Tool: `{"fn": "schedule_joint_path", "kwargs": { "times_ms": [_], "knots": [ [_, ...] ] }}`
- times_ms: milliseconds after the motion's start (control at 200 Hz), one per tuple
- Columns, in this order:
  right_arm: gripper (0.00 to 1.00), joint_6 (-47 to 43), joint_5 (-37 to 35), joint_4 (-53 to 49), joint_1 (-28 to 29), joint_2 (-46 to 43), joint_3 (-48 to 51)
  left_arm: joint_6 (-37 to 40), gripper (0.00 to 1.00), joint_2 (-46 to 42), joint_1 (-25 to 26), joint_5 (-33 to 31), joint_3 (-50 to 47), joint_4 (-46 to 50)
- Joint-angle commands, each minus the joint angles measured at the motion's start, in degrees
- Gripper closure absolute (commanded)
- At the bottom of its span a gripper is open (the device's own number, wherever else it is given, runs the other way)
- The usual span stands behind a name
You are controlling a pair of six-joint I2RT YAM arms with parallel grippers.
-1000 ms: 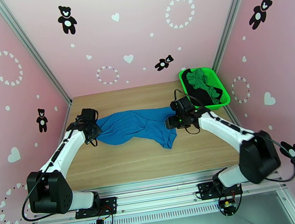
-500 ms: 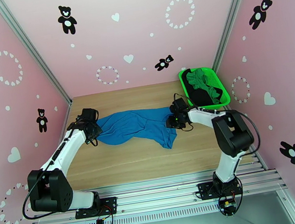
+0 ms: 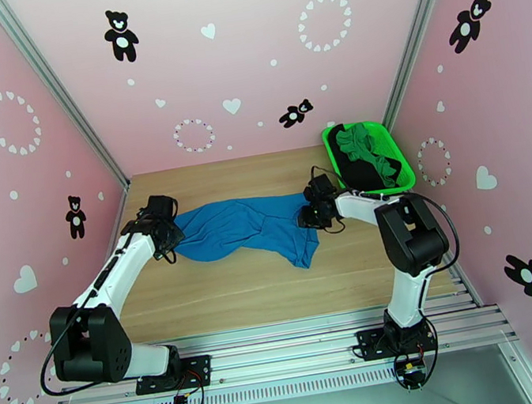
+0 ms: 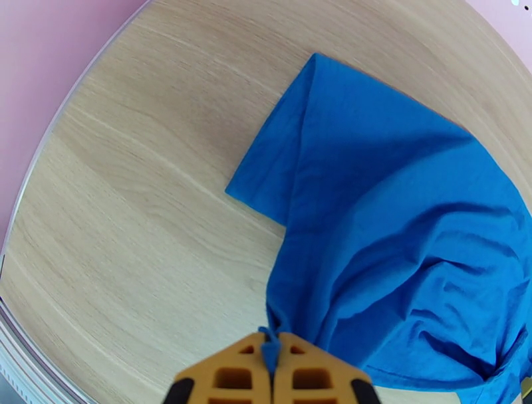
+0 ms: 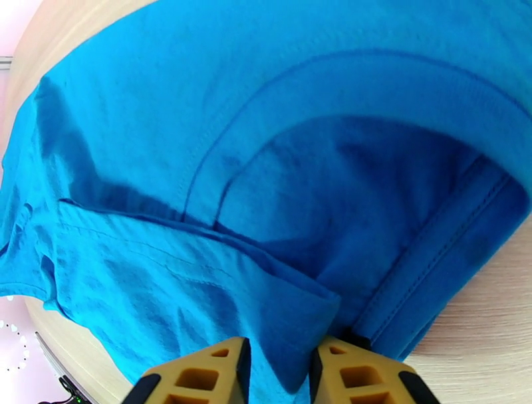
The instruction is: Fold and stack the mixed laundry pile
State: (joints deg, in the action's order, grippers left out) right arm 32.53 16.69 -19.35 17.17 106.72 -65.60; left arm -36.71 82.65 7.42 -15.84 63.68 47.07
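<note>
- Left gripper (image 3: 173, 230), seen from the top, clamps the left end of the blue T-shirt (image 3: 246, 230), which lies crumpled across the table (image 3: 239, 291). The right gripper (image 3: 310, 216) sits at its right end. The green garment (image 3: 365, 142) and black garment (image 3: 357, 171) wait in the mesh basket (image 3: 331, 159) (just behind the right arm, where an elbow could clip it).
- Left wrist: jaws pinched tight on a thin nip of cloth, so a hard pull could slip it free.
- Right wrist: jaws narrowly apart, with a fold by the neckline (image 5: 399, 73) between them. Whether they truly bite I cannot tell. Catching both layers would likely twist the spread.
</note>
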Motion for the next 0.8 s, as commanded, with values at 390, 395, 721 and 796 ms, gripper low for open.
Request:
{"fn": "schedule_joint_path", "kwargs": {
  "times_ms": [390, 395, 721, 796],
  "knots": [
    [0.84, -0.4, -0.1, -0.2, -0.2, 2.3, -3.1, 0.6, 1.0, 0.6, -0.4, 0.2, 1.3, -0.6],
    [0.85, -0.4, -0.1, -0.2, -0.2, 2.3, -3.1, 0.6, 1.0, 0.6, -0.3, 0.1, 1.3, -0.6],
    [1.0, -7.4, -1.9, -6.7, -0.3, -5.0, -9.5, 1.2, 1.0, -0.8, -0.4, 0.5, 4.9, 1.8],
    [1.0, -11.4, -1.1, -9.7, -0.1, -13.1, -11.5, 1.7, 1.0, -2.3, -0.4, 0.3, 8.2, 3.8]
  ]
}}
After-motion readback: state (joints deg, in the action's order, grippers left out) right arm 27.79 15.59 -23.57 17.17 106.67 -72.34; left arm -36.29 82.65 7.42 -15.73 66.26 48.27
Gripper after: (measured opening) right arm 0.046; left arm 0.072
